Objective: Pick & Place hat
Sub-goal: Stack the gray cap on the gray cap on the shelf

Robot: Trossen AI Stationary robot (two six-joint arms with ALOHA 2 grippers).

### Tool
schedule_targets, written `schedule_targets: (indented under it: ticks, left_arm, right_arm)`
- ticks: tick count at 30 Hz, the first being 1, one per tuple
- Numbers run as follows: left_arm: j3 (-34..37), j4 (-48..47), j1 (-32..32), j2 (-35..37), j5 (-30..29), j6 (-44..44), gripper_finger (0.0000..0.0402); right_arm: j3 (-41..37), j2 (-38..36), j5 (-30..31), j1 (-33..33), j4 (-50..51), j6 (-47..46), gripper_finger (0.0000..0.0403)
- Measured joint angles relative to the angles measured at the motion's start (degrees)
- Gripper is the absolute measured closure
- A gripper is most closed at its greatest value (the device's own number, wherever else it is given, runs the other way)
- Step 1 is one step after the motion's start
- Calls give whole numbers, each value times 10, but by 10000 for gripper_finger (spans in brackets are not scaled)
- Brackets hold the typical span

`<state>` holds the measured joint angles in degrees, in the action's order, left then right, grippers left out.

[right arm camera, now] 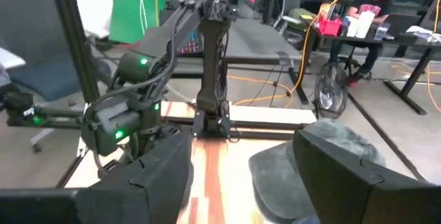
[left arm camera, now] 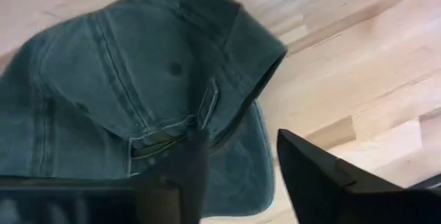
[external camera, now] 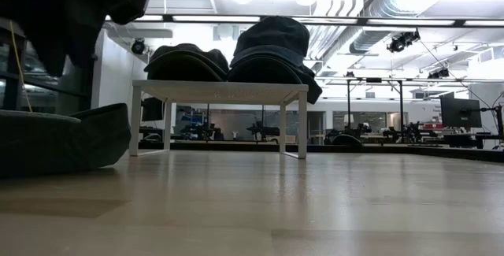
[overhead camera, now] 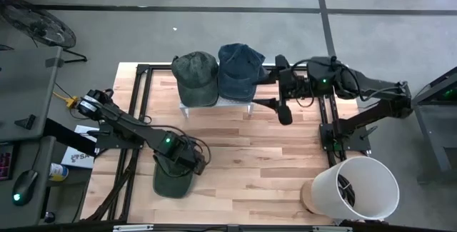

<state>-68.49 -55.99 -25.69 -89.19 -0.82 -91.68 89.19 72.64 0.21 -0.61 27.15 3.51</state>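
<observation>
Near the tabletop's [overhead camera: 250,160] front-left edge, the dark green hat [overhead camera: 171,178] lies flat under the left claw [overhead camera: 193,162], whose fingers stand apart beside its strap, likely about to grip. By the rack [overhead camera: 214,103] of two hats, the right claw [overhead camera: 275,107] waits, partly open.

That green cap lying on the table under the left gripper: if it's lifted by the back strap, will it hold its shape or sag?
The green cap is probably floppy: its cloth crown lies creased and partly collapsed on the table, so it would likely sag. It looks light for its size. The left gripper is open beside the back strap, a thin hold from which the cap may swing or slip.
</observation>
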Motion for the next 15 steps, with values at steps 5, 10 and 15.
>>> schedule_targets:
  ticks: [5,10,15]
  left_arm:
    - [27,41,-2,0,6,-6,173]
    - [41,108,-2,-11,2,-9,148]
    - [42,100,-2,-58,33,-17,151]
  right_arm:
    - [0,0,30,37,12,-6,155]
    - [0,0,35,63,12,-9,155]
    - [0,0,33,79,16,-9,155]
